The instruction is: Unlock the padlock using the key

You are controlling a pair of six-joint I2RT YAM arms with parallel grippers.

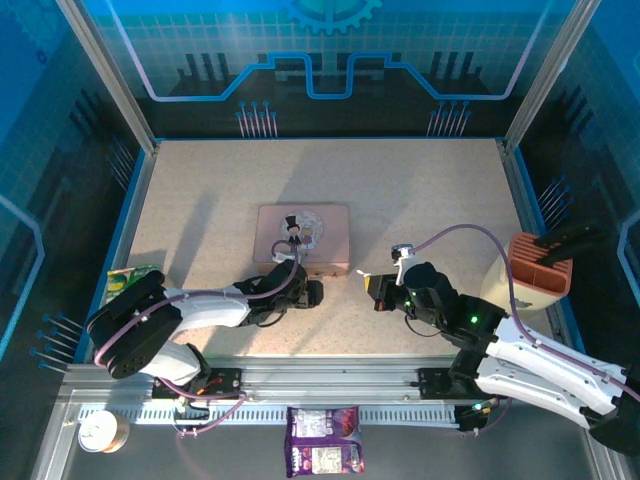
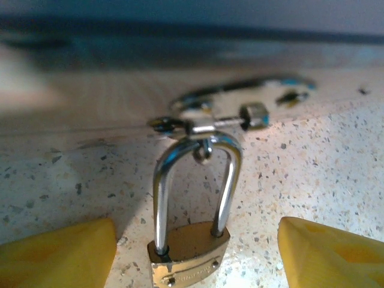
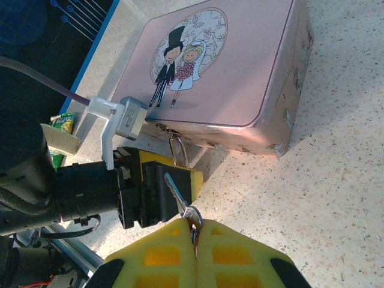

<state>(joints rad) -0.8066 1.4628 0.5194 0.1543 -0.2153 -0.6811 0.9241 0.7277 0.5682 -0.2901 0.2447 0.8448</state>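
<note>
In the left wrist view, the brass padlock lies on the speckled table. Its silver shackle is hooked through the hasp of the pink tin. My left gripper is open, its yellow fingertips standing clear on either side of the padlock body. My right gripper is shut on the small silver key, whose blade points up-left toward the left gripper's finger. In the right wrist view the shackle hangs from the front of the tin. Seen from above, both grippers sit in front of the tin, the left gripper and the right gripper.
An orange and cream container stands at the right edge. A green packet lies at the left edge. A purple snack bag and a white-lidded tub rest in front of the near rail. Open tabletop lies behind the tin.
</note>
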